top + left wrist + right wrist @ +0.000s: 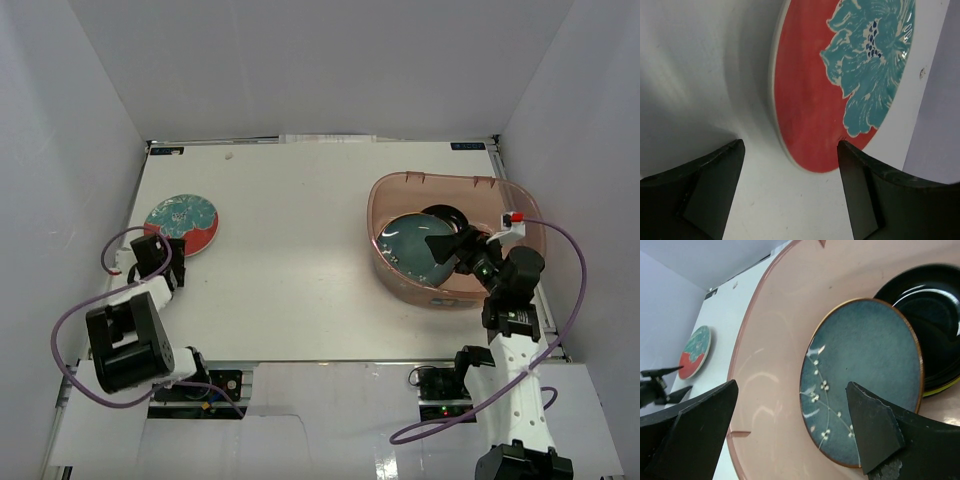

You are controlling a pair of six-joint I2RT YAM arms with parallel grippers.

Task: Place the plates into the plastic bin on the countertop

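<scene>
A red-and-teal patterned plate [181, 222] lies on the white countertop [300, 260] at the left. My left gripper [160, 252] is open just at its near edge; in the left wrist view the plate [840, 80] sits ahead between the open fingers [715, 185], touching neither. The pinkish plastic bin [400, 195] stands at the right with a dark teal plate [412, 240] and a black plate [450, 216] inside. My right gripper [452, 244] is open and empty above the teal plate [865, 370], inside the bin [775, 365]. The black plate [935, 320] rests on a lime-edged one.
Pale grey walls close in the countertop on the left, back and right. The bin's rim [740, 370] rises near my right gripper's left finger. Purple cables loop beside both arms.
</scene>
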